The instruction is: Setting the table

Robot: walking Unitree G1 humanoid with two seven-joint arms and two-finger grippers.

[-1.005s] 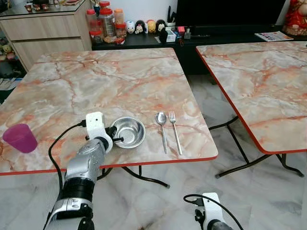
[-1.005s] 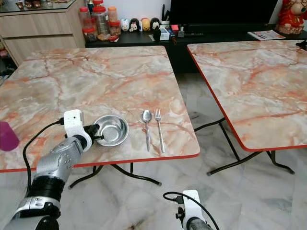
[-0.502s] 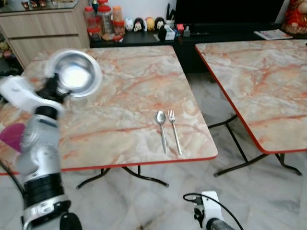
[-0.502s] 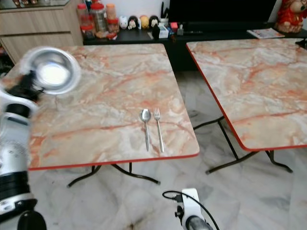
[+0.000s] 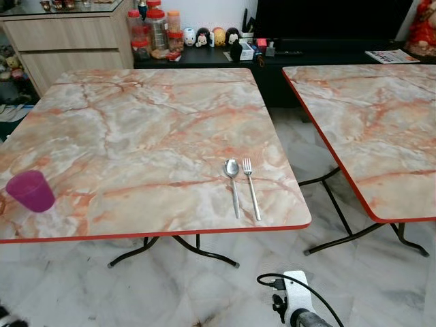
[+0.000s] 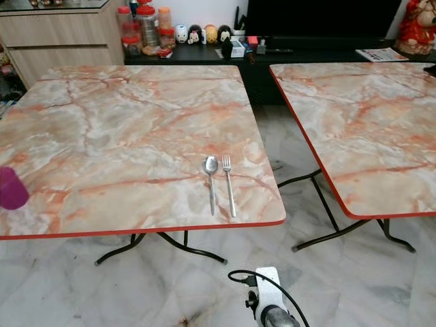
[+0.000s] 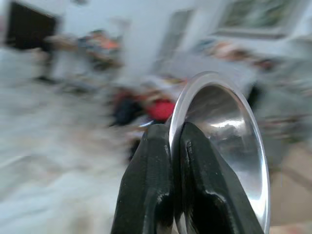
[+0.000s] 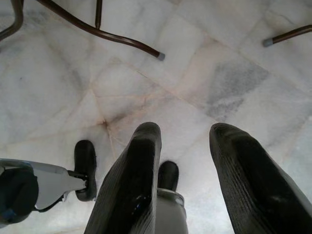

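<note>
While the left gripper pinches the steel bowl's rim, the right gripper hangs open, empty.

Spoon, fork and cup on the marble table; steel bowl held off it.

A metal spoon and fork lie side by side, just apart, near the front right corner of the marble-patterned table, handles toward the red front edge, spoon on the left. A purple plastic cup stands upright near the front left edge. The shiny steel bowl is tilted on its side, its rim pinched between the left gripper fingers, against a blurred background.
</note>
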